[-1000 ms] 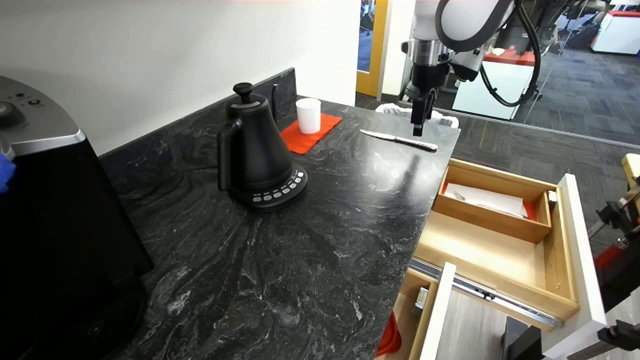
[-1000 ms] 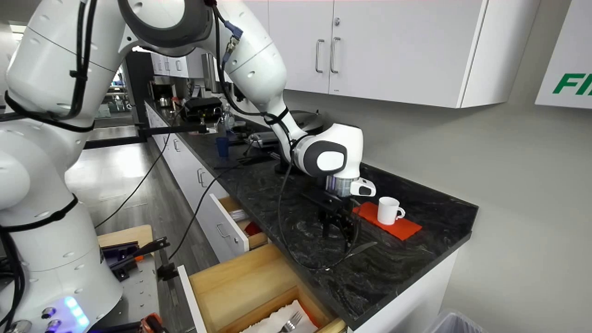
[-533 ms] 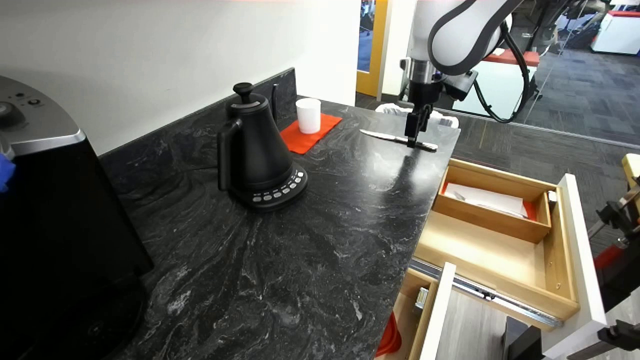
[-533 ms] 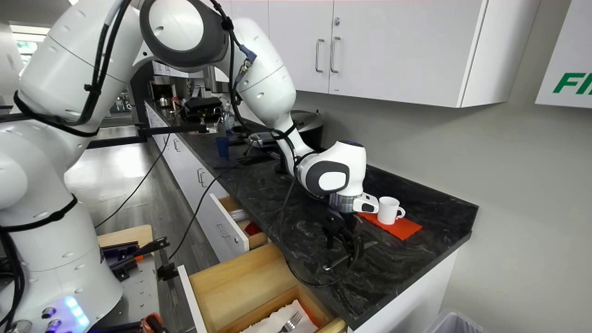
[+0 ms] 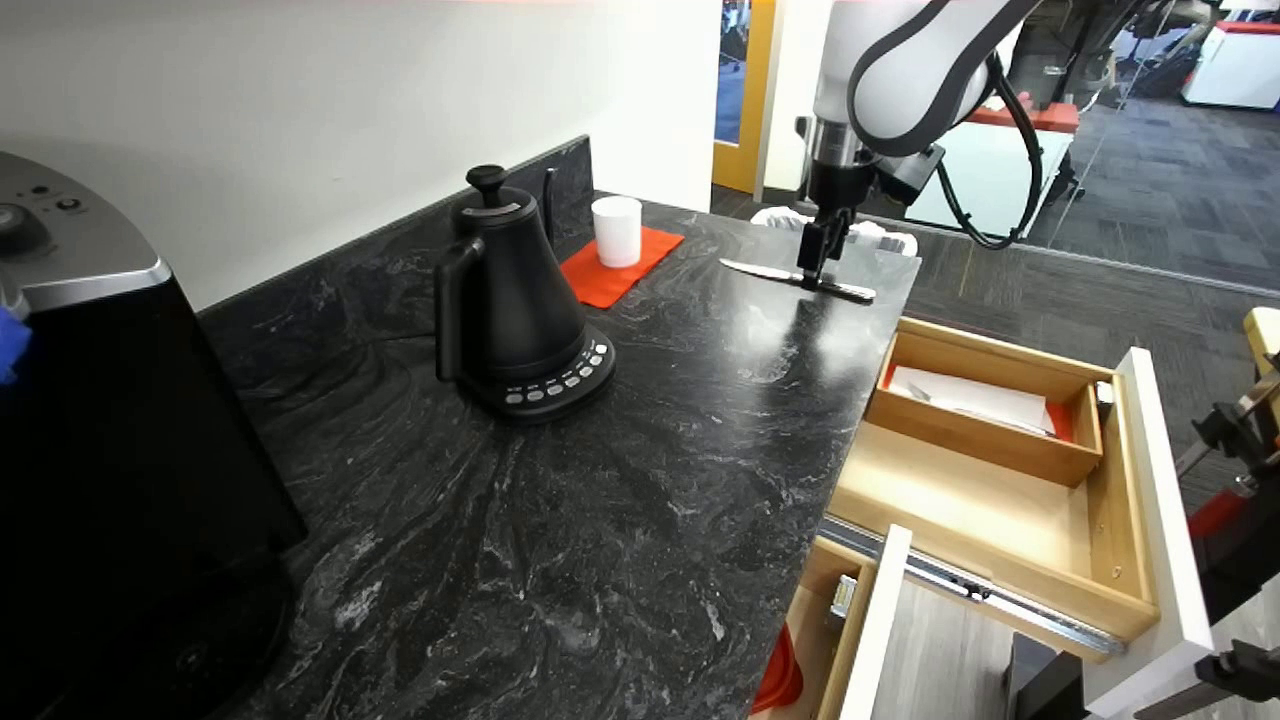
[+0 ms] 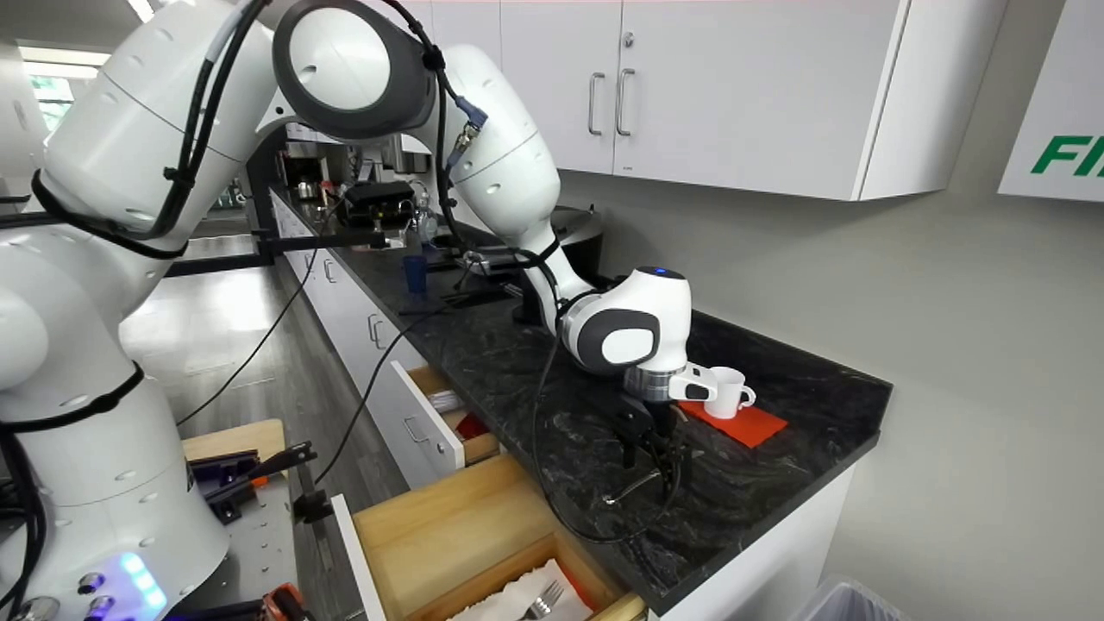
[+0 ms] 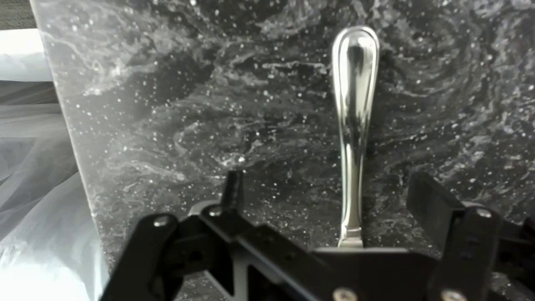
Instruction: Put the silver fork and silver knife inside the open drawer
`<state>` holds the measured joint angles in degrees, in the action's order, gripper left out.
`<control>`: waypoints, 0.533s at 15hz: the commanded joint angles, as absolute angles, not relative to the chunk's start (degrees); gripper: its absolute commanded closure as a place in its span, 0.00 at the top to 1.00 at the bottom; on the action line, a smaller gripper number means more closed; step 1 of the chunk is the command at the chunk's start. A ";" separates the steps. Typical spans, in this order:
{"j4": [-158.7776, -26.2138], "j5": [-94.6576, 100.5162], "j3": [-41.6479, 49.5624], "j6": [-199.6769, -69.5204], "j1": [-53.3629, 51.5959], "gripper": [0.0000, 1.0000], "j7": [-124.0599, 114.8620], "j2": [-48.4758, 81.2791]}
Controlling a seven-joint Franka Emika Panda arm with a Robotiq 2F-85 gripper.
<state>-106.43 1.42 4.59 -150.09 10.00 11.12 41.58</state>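
The silver knife (image 5: pixel 748 268) lies flat on the dark countertop near its end; its handle (image 6: pixel 630 489) shows in an exterior view and its handle fills the middle of the wrist view (image 7: pixel 355 104). My gripper (image 7: pixel 326 179) is open, with one finger on each side of the knife and apart from it. In both exterior views the gripper (image 5: pixel 812 278) (image 6: pixel 660 466) is low over the knife's middle. The blade is hidden behind the gripper in the wrist view. The silver fork (image 6: pixel 543 601) lies on a white napkin in the divided part of the open drawer (image 6: pixel 448 517) (image 5: pixel 980 495).
A white mug (image 5: pixel 617 232) (image 6: pixel 724 393) stands on a red napkin (image 5: pixel 640 262) close to the wrist. A black kettle (image 5: pixel 520 300) stands farther along the counter. A second drawer (image 6: pixel 423 414) is partly open. A bin with a clear liner (image 7: pixel 37 188) is beyond the counter's end.
My gripper has come down to the knife and shifted along it, away from the drawer side toward the mug. The knife, the fork and the drawer have not moved.
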 commanded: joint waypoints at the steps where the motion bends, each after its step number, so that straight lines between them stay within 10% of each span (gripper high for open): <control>1: -105.82 0.70 3.65 -151.20 11.59 0.75 10.97 42.35; 8: -106.04 0.49 3.91 -151.18 11.98 0.34 10.95 42.29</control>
